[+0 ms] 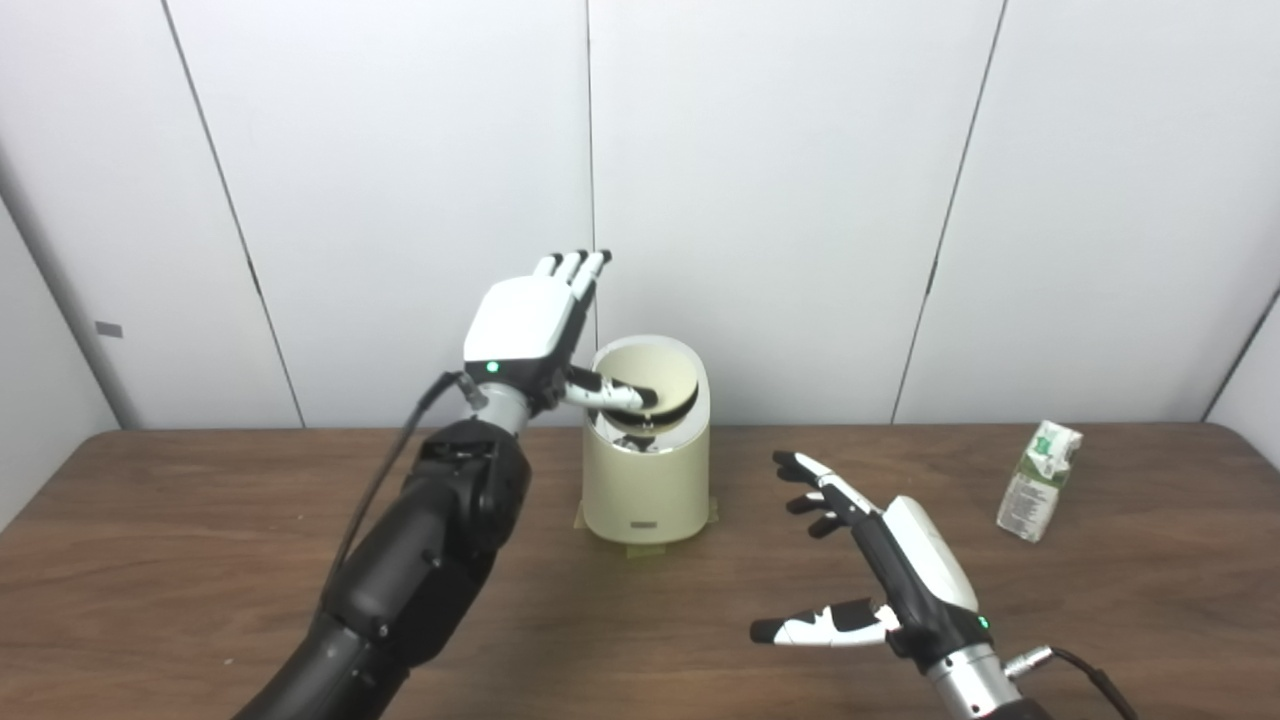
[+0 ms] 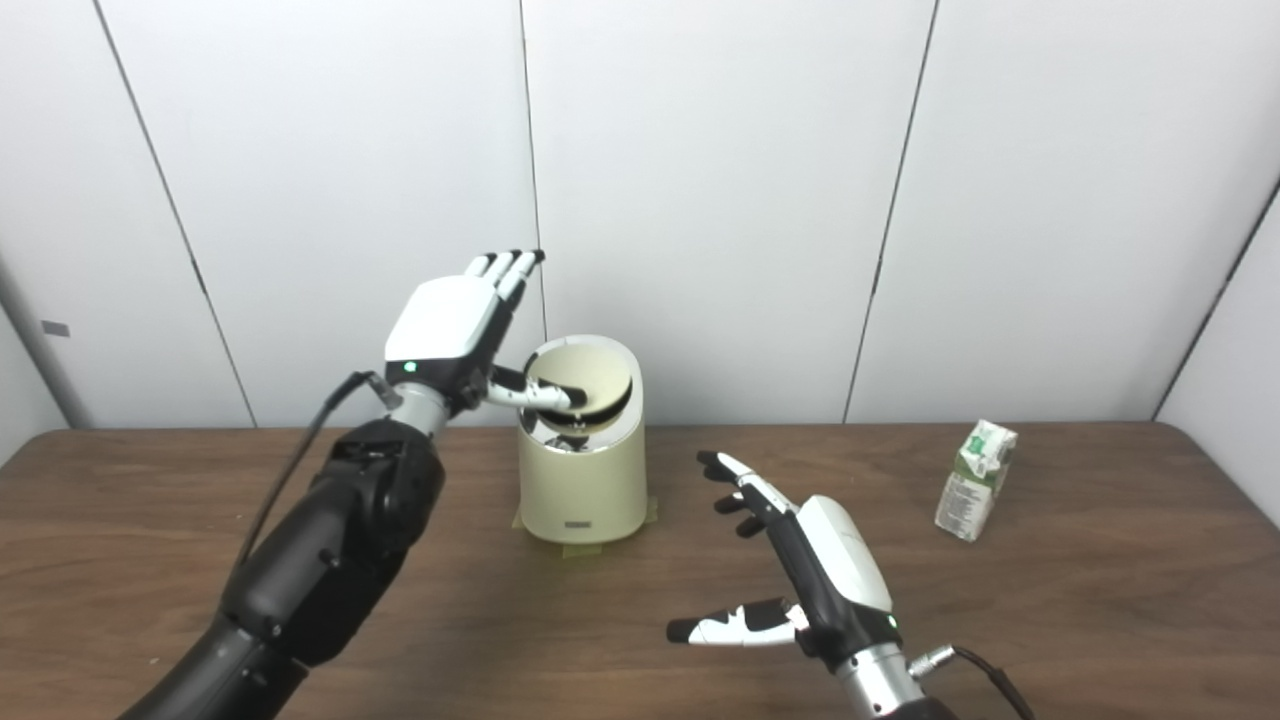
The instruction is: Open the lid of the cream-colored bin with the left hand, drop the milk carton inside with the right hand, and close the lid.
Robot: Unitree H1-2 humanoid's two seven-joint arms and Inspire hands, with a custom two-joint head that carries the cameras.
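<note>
Reaching up beside the cream-colored bin (image 1: 646,470), the left hand (image 1: 525,325) is raised with its back toward the cameras and its fingers (image 1: 575,265) extended upward and held close together. Its thumb (image 1: 610,392) is laid across the bin's mouth, against the tilted lid (image 1: 650,378), which is seen swung inward with the dark interior showing beneath it. Nothing is gripped by this hand. The black forearm is angled up from the lower left edge.

The right hand (image 2: 800,560) is held low over the wooden table (image 1: 200,520), palm turned leftward, fingers spread apart and thumb (image 2: 735,625) stuck out to the left; nothing is held. It is well apart from the bin and from the milk carton (image 1: 1042,480).

The carton is standing on the table at far right, leaning slightly, untouched. Tape patches are seen under the bin's base.

From the right eye view, more table is shown beyond the carton, and the bin's shiny inner parts under the lid are seen slightly more clearly. From the left eye view, a grey tag on the left wall is seen further from the frame's edge.
</note>
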